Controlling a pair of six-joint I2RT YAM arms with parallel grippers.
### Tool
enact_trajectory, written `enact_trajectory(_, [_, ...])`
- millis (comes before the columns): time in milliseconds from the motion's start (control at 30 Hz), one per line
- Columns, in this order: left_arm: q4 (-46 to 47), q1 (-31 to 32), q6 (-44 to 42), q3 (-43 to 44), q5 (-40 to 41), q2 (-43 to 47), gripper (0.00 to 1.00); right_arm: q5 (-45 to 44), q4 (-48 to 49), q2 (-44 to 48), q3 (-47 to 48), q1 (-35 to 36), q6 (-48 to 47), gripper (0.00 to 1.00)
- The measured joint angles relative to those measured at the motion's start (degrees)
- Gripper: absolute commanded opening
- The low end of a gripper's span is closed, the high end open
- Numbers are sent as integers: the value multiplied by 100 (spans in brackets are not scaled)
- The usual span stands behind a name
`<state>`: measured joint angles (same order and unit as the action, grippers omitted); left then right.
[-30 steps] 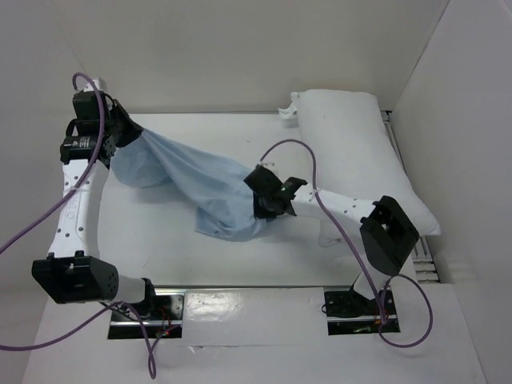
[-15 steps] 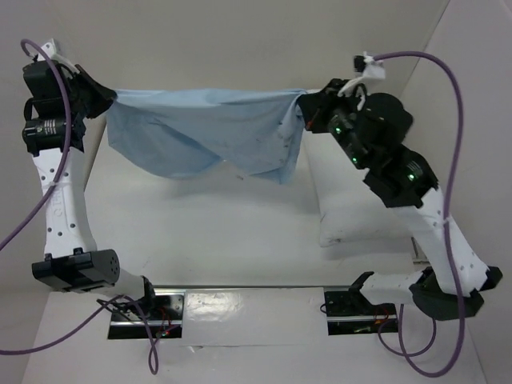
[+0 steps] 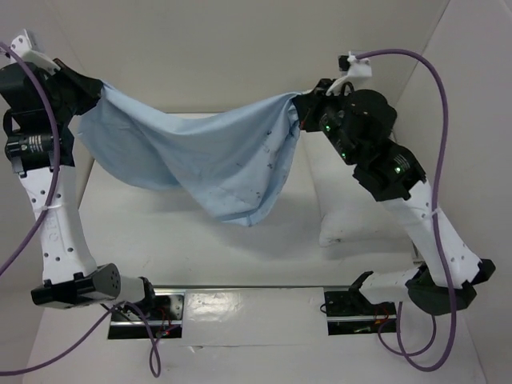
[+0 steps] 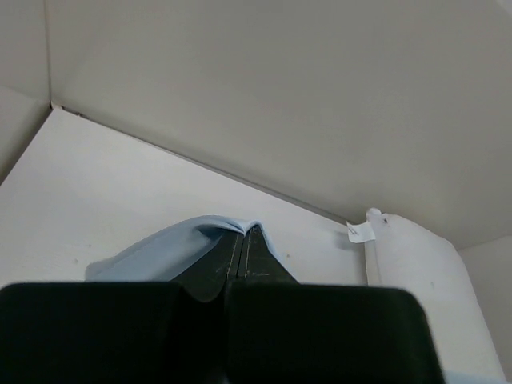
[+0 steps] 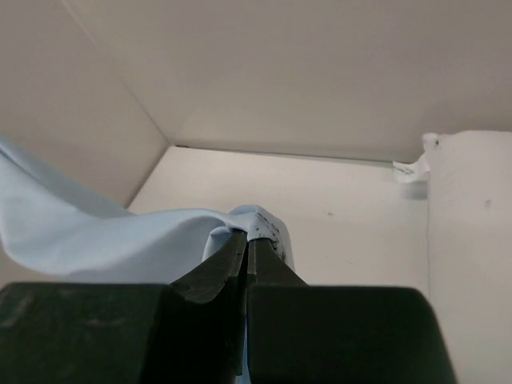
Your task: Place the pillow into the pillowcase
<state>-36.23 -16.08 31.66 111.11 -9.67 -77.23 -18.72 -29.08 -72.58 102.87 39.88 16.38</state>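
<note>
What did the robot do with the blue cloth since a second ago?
Both arms rose and spread apart, lifting the pillowcase off the table; it now hangs stretched between the left end effector and right end effector. Both stayed clamped on it. The pillow stayed lying on the right.

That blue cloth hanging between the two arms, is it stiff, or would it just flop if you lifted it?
Probably very floppy: the pillowcase sags deeply between the left fingers and right fingers pinching it. Likely light too, since thin pinches carry it. Its folds suggest it would bunch when pushed.
</note>
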Motion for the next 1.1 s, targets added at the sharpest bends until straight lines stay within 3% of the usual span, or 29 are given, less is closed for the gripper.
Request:
enact_trajectory(267, [450,0,-26,-225,42,-1620,0,-83,645,-1753,-361,-402,-273,0])
enact_trajectory(300, [452,2,-24,-258,48,-1904,0,4,680,-2107,-310,-479,-293,18])
enact_trajectory(367, [452,20,-35,-262,4,-2439,0,450,540,-3067,98,-772,-234,69])
enact_trajectory(400, [439,26,-48,-256,-37,-2686,0,684,518,-3526,356,-949,-179,85])
enact_trajectory(500, [310,66,-168,-142,-190,-3213,0,1261,251,-4551,887,-1436,-146,85])
enact_trajectory(600, [234,153,-286,-68,-273,-3445,0,1425,2,-4732,619,-1600,-109,82])
enact_trajectory(700, [208,247,-328,-68,-289,-3445,0,1578,74,-4546,35,-1268,-81,82])
enact_trajectory(833, [260,328,-343,-168,-286,-3440,0,1836,199,-4402,-737,-302,-31,79])
enact_trajectory(967, [323,323,-343,-402,-269,-3427,0,1945,264,-4531,-732,326,-26,75])
enact_trajectory(1100, [319,319,-385,-538,-223,-3401,0,1941,302,-4699,-597,509,-44,71])
